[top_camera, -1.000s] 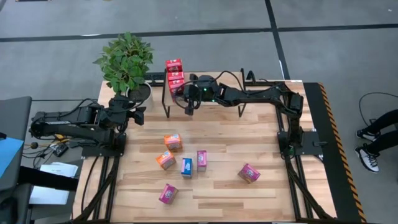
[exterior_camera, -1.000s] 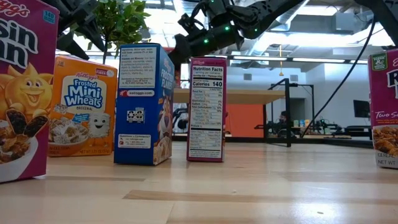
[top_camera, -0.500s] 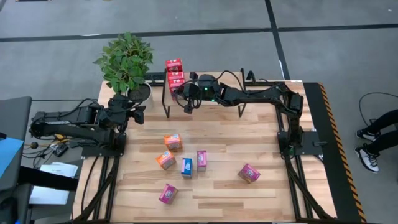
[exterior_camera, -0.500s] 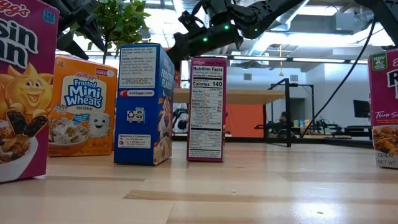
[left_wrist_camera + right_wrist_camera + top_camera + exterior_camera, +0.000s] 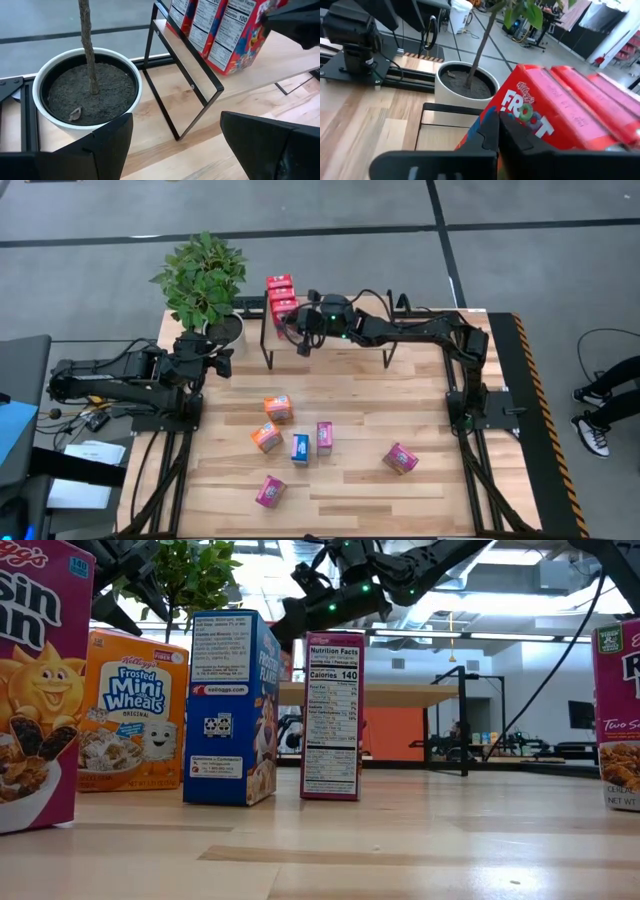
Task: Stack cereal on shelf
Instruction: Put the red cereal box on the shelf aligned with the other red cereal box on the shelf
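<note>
Three red cereal boxes (image 5: 281, 298) stand upright in a row at the left end of the shelf (image 5: 400, 694), on their bottom edges. My right gripper (image 5: 301, 338) is shut, just on the table's near side of the nearest red box (image 5: 555, 115). Beside the plant pot, my left gripper (image 5: 222, 362) waits open and empty. Several more cereal boxes stand on the tabletop, including an orange one (image 5: 279, 408), a blue one (image 5: 300, 448) and a magenta one (image 5: 400, 458). My right gripper lays its shut fingers (image 5: 492, 132) against the printed front face (image 5: 525, 112) of the nearest red box. It comes in nearly level from the table's right side. The box stands upright on the shelf, against the other two red boxes.
A potted plant (image 5: 204, 280) in a white pot (image 5: 87, 90) stands left of the shelf, close to its black leg frame (image 5: 185, 95). The shelf board to the right of the red boxes is bare (image 5: 280, 65). Open tabletop lies between the shelf and the loose boxes.
My right gripper, staying shut, has edged a little toward the far edge and the red boxes and tipped slightly upward. The left arm has kept still.
</note>
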`<state>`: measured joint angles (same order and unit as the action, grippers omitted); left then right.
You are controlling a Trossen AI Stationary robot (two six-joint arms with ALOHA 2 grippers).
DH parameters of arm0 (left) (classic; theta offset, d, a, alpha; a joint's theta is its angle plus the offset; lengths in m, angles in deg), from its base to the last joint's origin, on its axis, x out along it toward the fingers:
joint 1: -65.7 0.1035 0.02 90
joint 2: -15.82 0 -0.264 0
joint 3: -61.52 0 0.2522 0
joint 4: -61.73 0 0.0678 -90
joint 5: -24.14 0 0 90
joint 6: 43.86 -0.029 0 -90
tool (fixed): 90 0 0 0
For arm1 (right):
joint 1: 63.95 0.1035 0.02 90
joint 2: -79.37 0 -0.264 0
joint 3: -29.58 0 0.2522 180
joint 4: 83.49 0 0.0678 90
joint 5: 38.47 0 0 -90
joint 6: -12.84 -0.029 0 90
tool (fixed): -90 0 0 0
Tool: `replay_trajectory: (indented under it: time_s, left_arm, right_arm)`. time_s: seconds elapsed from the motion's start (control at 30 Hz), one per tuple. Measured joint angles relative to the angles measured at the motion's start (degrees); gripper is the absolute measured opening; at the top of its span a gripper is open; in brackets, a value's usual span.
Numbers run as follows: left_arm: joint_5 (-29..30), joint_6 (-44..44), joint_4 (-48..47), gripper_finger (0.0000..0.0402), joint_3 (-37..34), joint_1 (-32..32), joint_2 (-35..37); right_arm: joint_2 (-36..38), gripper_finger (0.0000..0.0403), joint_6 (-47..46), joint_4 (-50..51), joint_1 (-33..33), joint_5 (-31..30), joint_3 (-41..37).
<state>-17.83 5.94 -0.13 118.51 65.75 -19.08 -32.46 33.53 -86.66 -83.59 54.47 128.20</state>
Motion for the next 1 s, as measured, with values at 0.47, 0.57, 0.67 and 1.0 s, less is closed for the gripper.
replay_trajectory:
  time_s: [0.47, 0.57, 0.67, 1.0]
  left_arm:
    - [0.0, 0.5, 0.0, 0.0290, 0.0, 0.0, 0.0]
    - [0.0, 0.2, 0.0, 0.0290, 0.0, 0.0, 0.0]
    - [0.3, 0.1, -0.1, 0.0290, 0.0, 0.0, 0.0]
    - [2.3, -0.7, -0.1, 0.0290, 0.0, 0.0, 0.0]
  right_arm:
    - [5.3, 0.0036, 1.9, 8.7, -0.4, 0.0, 0.0]
    - [7.5, 0.0029, 1.9, 14.4, -0.5, 0.2, 0.0]
    - [9.6, 0.0023, 2.3, 20.1, -0.9, 0.2, 0.1]
    - [7.8, 0.0026, 2.1, 28.0, -4.6, 1.9, 0.0]
